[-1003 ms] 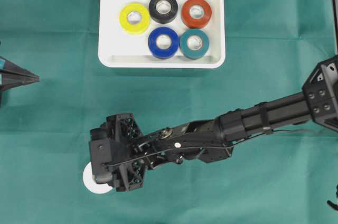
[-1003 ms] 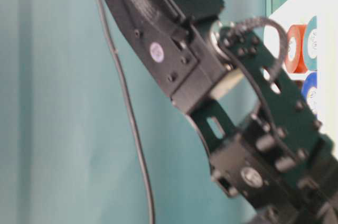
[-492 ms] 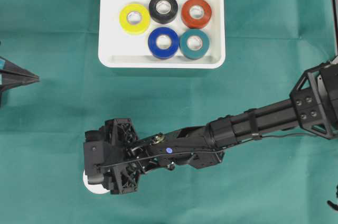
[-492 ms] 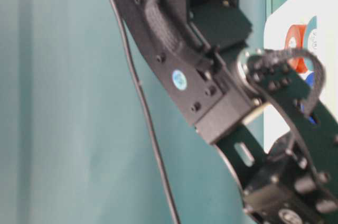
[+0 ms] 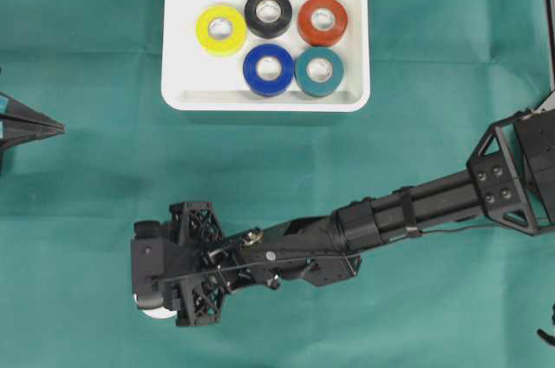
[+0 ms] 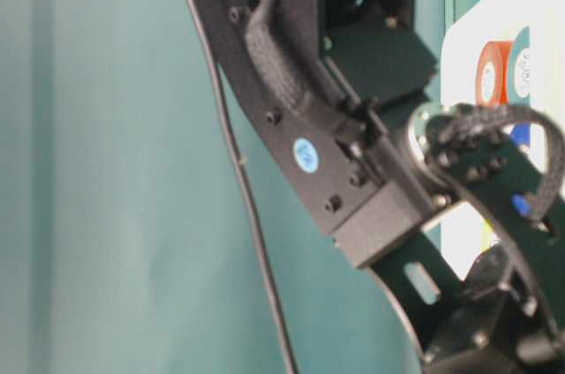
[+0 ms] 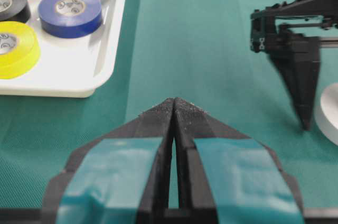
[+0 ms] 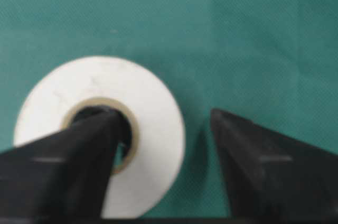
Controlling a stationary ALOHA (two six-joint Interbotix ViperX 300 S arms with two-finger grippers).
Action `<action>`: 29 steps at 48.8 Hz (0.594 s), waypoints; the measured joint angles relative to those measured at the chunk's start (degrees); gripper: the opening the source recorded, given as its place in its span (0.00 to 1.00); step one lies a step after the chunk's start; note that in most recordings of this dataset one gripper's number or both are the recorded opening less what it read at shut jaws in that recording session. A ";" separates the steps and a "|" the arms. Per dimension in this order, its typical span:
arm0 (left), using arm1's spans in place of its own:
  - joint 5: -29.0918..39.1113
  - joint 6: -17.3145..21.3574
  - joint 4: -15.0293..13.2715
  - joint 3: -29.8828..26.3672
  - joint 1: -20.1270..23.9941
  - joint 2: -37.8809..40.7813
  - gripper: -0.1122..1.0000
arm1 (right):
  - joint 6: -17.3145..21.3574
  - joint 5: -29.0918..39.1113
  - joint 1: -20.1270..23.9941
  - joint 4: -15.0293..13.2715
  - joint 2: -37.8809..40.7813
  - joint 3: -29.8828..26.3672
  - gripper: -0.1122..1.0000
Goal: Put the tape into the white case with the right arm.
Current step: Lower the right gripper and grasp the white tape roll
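Over the white tape point(image 8: 100, 150), tool point(image 8: 163, 145) lowered.

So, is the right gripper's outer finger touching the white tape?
Apart. The right wrist view shows green cloth between that finger and the tape rim.

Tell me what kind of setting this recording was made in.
Probably a lab bench set up for robot manipulation trials: a green cloth covers the whole work surface, two black robot arms face each other across it, and the only props are coloured tape rolls in a white case plus one white tape roll.
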 measured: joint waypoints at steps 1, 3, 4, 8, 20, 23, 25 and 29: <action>0.00 -0.09 0.00 0.00 0.00 0.00 0.10 | 0.00 0.00 0.00 0.00 0.00 0.00 0.17; 0.00 -0.09 0.00 0.00 0.00 0.00 0.10 | 0.00 -0.09 0.18 0.00 0.00 0.00 0.14; 0.00 -0.09 0.00 0.00 0.00 0.00 0.10 | 0.00 0.00 0.18 0.00 0.00 0.00 0.14; -0.09 -0.09 0.00 0.00 0.00 0.00 0.10 | 0.00 0.00 0.18 0.00 0.00 -0.09 0.14; 0.00 0.00 0.00 0.00 0.00 0.00 0.10 | -0.26 0.53 0.18 0.00 -0.09 -0.09 0.14; 0.00 0.00 0.09 0.00 0.00 0.00 0.10 | -0.35 1.14 0.09 0.00 -0.26 -0.09 0.14; -0.09 -0.09 0.00 0.00 0.00 0.00 0.10 | -0.35 1.85 0.09 -0.09 -0.44 0.00 0.14; -0.09 -0.09 0.00 0.00 0.00 0.00 0.10 | -0.62 3.52 0.00 -0.26 -1.05 0.18 0.14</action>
